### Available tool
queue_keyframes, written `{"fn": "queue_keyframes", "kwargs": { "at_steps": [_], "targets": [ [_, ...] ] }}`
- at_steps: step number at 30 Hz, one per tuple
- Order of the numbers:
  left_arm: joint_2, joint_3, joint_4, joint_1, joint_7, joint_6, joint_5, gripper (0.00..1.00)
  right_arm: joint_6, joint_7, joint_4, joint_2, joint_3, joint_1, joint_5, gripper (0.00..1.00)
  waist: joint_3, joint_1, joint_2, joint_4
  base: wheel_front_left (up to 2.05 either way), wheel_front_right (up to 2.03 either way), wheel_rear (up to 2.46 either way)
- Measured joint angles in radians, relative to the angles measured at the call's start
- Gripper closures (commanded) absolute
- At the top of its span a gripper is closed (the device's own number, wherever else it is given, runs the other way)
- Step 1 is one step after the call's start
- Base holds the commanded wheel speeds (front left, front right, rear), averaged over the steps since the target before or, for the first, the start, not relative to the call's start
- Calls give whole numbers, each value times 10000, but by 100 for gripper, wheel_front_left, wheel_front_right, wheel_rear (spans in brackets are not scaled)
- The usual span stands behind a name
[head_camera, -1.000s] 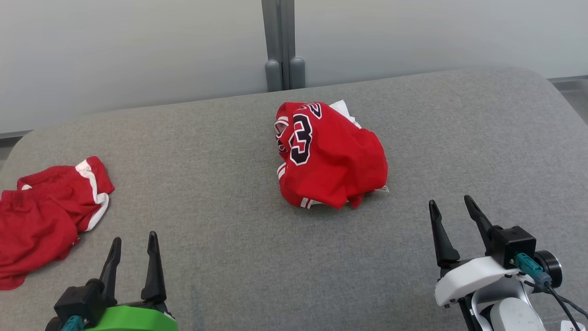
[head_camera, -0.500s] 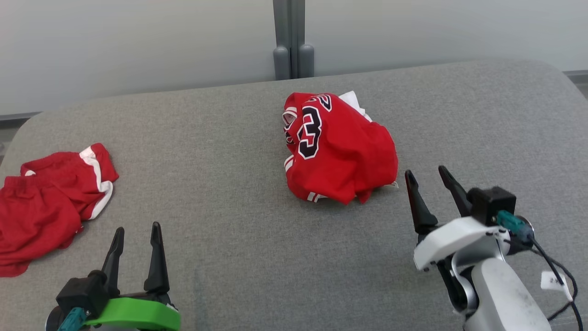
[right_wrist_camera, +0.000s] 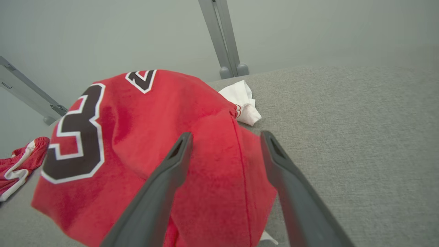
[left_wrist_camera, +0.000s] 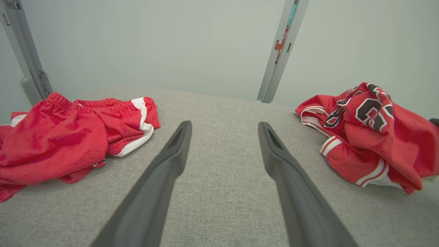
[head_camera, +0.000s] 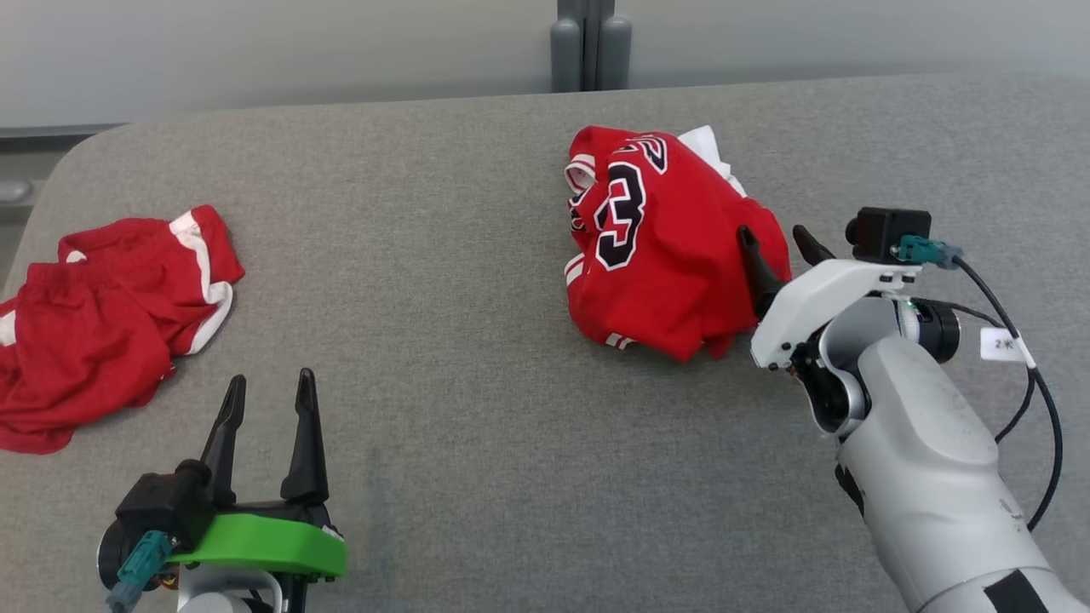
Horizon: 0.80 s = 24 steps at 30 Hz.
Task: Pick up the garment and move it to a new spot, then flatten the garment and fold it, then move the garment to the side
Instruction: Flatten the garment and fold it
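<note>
The garment, a crumpled red jersey [head_camera: 656,255] with a black and white "23", lies on the grey padded table [head_camera: 477,383], right of centre. My right gripper [head_camera: 777,243] is open at the jersey's right edge, its left finger over the red cloth. In the right wrist view the jersey [right_wrist_camera: 144,130] bulges between and beyond the spread fingers of that gripper [right_wrist_camera: 226,137], and nothing is pinched. My left gripper [head_camera: 271,383] stands open near the front left, over bare table. The left wrist view has the jersey [left_wrist_camera: 377,137] to the right of that gripper [left_wrist_camera: 224,125].
Red shorts [head_camera: 102,315] with white trim lie bunched at the table's left edge, also seen as shorts [left_wrist_camera: 68,137] in the left wrist view. A grey post [head_camera: 588,42] stands against the pale wall behind the table. A white label or lining [right_wrist_camera: 241,99] pokes out behind the jersey.
My right gripper has moved forward and left, from bare table up to the jersey's right edge. The head camera has tilted down. The left gripper and both garments have stayed put.
</note>
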Motion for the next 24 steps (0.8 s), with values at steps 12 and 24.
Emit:
{"fn": "queue_keyframes", "kwargs": {
  "at_steps": [12,24],
  "targets": [
    [-104,36,159,-120,0,-96,82,0,0,-301,1634,-291,650,-1048,433,100,156,0,0,436,0,0,0],
    [-190,88,221,186,0,-171,125,0,0,-1685,621,-1210,1141,-2552,-94,100,-530,0,0,175,0,0,0]
  ]
}}
